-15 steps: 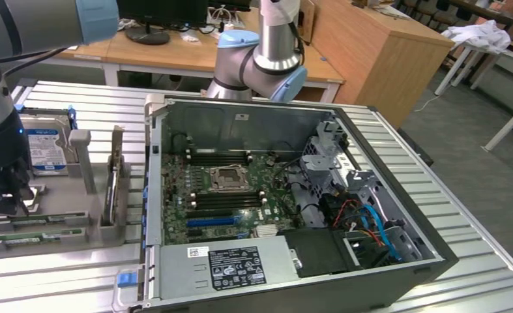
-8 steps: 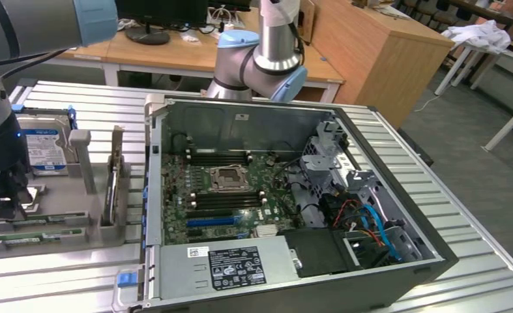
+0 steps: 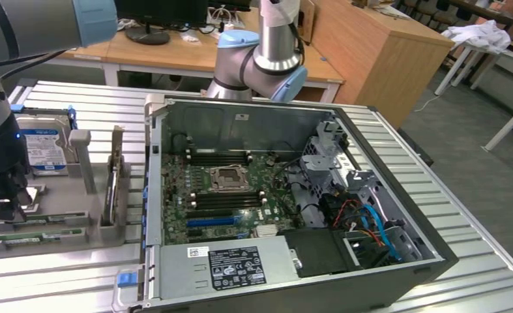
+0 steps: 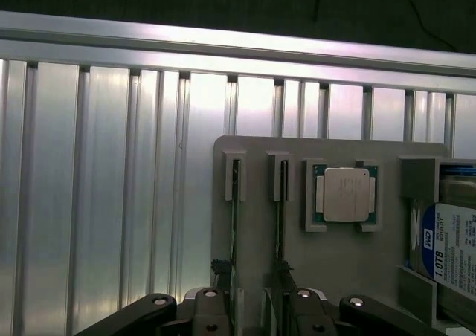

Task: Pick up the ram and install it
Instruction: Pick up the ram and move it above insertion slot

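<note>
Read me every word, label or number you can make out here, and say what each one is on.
"WD": blue label of the hard drive.
"1.0TB": same label.
Too small to read: power supply label, white sticker beside it.
CPU: no print can be made out.

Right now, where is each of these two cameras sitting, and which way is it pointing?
Exterior view: raised, off the arm, looking down on the open computer case on the ribbed table; the arm and gripper show.
Wrist view: on the wrist, looking straight down on the grey tray holding ram sticks and a processor; the open gripper shows.
Shared: tray, table, hard drive.
</note>
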Robot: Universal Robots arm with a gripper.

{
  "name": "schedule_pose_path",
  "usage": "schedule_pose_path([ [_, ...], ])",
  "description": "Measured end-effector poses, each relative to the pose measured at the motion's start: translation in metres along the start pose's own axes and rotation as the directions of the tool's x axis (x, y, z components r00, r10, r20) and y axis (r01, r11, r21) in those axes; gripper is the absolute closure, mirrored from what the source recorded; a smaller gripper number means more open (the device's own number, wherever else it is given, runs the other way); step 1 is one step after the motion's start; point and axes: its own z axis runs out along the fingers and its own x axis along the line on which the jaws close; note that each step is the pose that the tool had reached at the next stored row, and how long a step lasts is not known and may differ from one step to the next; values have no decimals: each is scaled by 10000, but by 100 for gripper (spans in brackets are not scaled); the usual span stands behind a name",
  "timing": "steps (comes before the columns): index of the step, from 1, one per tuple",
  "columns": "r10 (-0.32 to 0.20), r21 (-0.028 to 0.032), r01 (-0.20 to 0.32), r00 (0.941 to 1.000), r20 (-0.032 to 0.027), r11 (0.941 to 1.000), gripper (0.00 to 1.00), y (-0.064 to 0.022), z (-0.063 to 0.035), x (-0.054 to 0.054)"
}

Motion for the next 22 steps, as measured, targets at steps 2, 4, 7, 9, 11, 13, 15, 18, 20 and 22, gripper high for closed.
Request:
schedule_pose_path([
  [2,-1,2,1,10000,2,10000,64,0,10,2],
  [4,0,0,0,10000,0,10000,64,-1,30,3],
  [7,0,0,0,10000,0,10000,64,-1,67,8],
  [9,-1,1,1,10000,0,10000,64,-2,86,12],
  [11,-1,0,1,10000,0,10000,64,-2,100,16],
  [13,-1,0,1,10000,0,10000,64,-2,119,20],
  [15,0,0,0,10000,0,10000,64,-3,140,24],
  [18,0,0,0,10000,0,10000,64,-3,170,28],
  [20,0,0,0,10000,0,10000,64,-4,193,31],
  [22,-1,0,1,10000,0,10000,64,-4,219,33],
])
